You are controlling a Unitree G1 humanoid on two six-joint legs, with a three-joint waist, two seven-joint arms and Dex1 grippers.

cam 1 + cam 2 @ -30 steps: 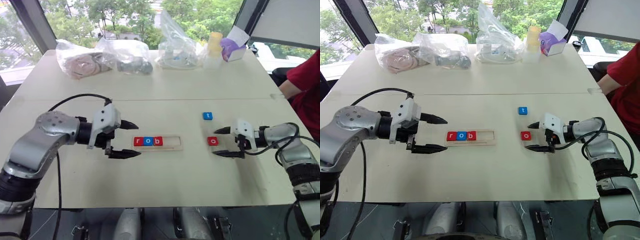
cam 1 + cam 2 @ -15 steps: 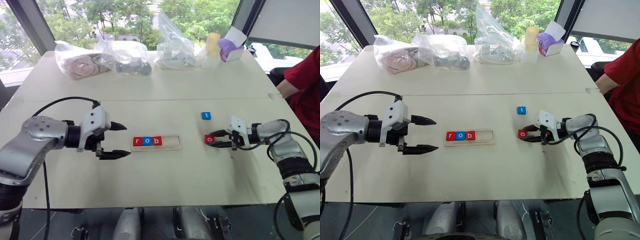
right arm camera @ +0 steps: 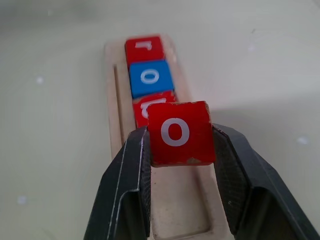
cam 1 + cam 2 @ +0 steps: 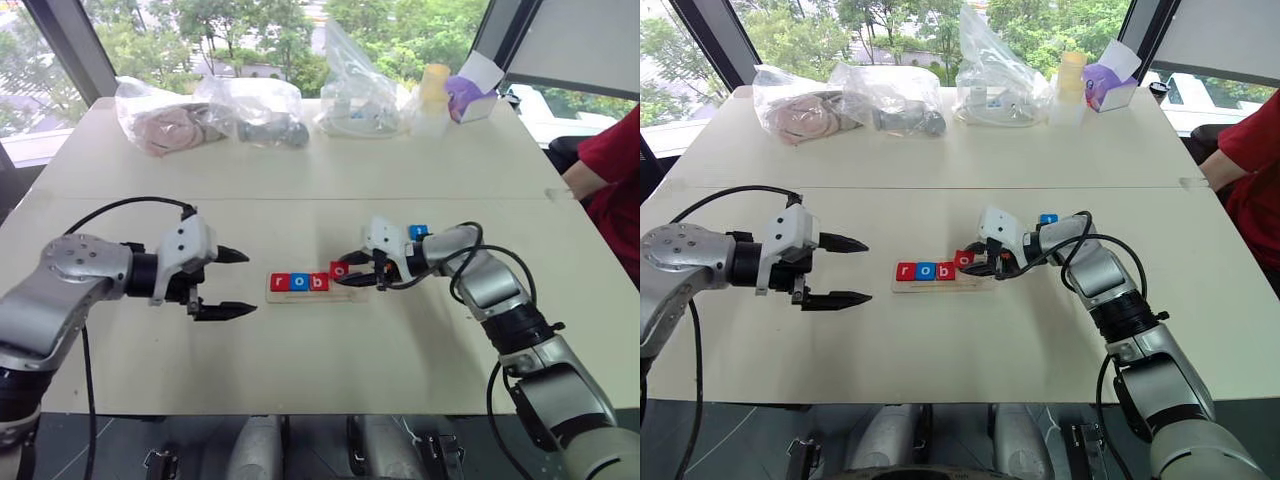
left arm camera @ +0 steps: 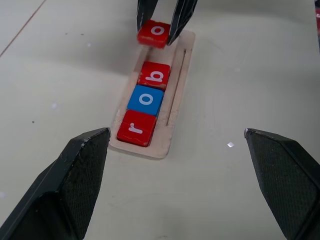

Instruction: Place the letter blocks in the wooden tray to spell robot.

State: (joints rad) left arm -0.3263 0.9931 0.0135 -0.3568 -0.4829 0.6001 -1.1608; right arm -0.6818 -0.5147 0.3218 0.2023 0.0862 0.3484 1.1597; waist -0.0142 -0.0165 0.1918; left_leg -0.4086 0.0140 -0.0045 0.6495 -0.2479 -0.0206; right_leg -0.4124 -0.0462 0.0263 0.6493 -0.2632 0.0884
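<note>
Item: red "o" block (image 3: 179, 133), clamped between the two black fingers of the right tool (image 4: 347, 273) and held just above the wooden tray (image 5: 176, 75), over the fourth place, tilted and clear of the floor of the tray.

Item: wooden tray, lying across the middle of the desk (image 4: 300, 380). Its three left places are filled: red "r" block (image 5: 137, 128), blue "o" block (image 5: 146, 100), red "b" block (image 5: 154, 75). The right part of the tray is unfilled.

Item: blue "t" block (image 4: 418, 232), lying on the desk beyond the right arm, to the right of the tray, partly hidden by that arm.

Item: left tool (image 4: 226, 283), fingers spread wide and nothing held, hanging to the left of the tray, apart from it.

Risks, as judged:
- The held block is canted; if released so, an edge may be caught on the rim and the block left propped, not flat.
- The held block sits close to the "b"; a low or leftward approach may push the "b" and disturb the row.
- The tray is loose on the desk; a push from the fingers may slide it.
- The "o" may be set upside down without harm, but a skewed seat would crowd the place left for the "t".

Change against the earlier frames:
- The red "o" is recorded earlier on the desk at the right, below the "t", with the right tool spread around it; it is now gripped and carried left to the tray.
- The left tool is drawn a little further left of the tray.
- Tray, its three blocks and the "t" are unmoved.
</note>
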